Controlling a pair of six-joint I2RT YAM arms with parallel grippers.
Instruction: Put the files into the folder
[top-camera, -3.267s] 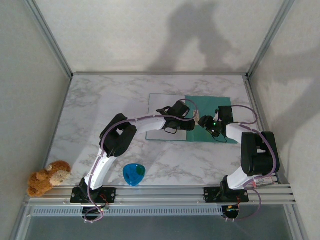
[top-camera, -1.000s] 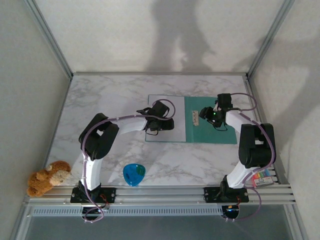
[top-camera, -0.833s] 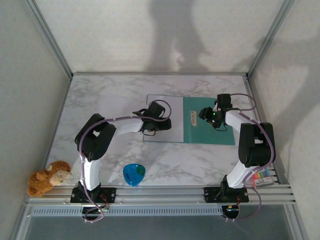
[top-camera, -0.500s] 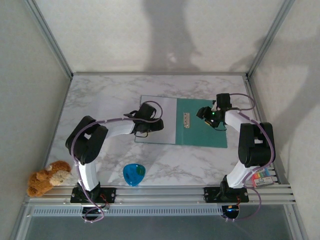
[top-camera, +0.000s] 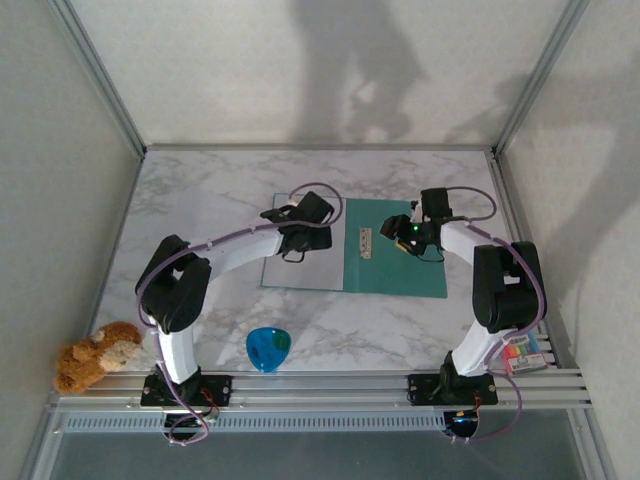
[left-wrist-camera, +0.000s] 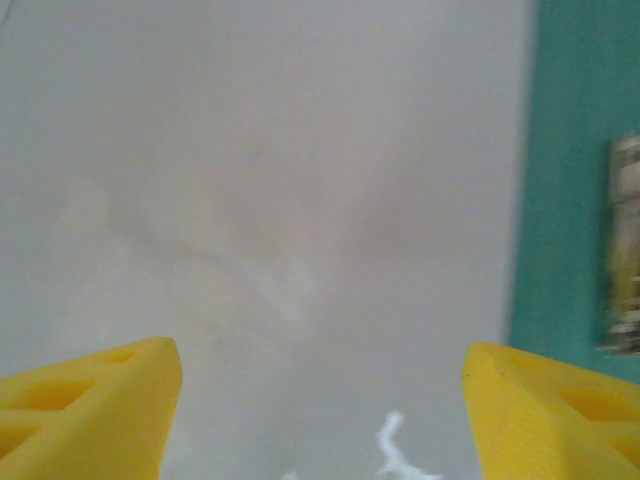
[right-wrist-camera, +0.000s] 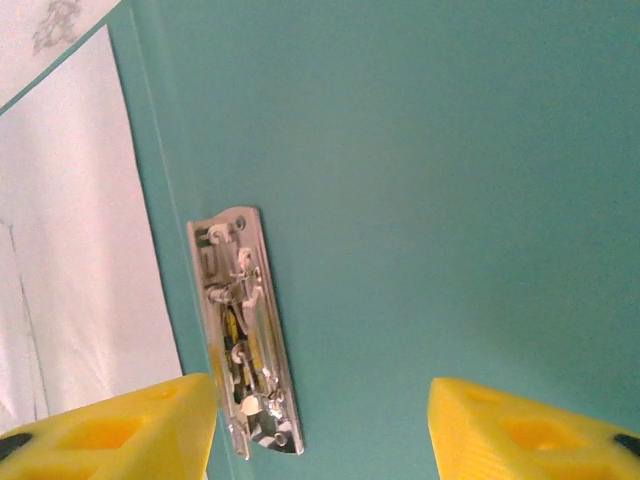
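The folder lies open and flat on the marble, its teal panel bearing a metal clip. Left of the teal lies a pale grey sheet, the files, flat against the spine. My left gripper hovers low over that sheet, open, its yellow fingers wide apart with nothing between them. My right gripper sits over the teal panel just right of the clip, open, and the end of the clip shows between its fingers, nearer the left one.
A small blue cup stands near the front, between the arm bases. A brown plush toy lies at the front left corner. Walls close in the table on three sides. A small colourful item rests by the right base.
The folder and the pale sheet have slid to the left across the marble. Both grippers moved left with them, and the left one also shifted a little farther back.
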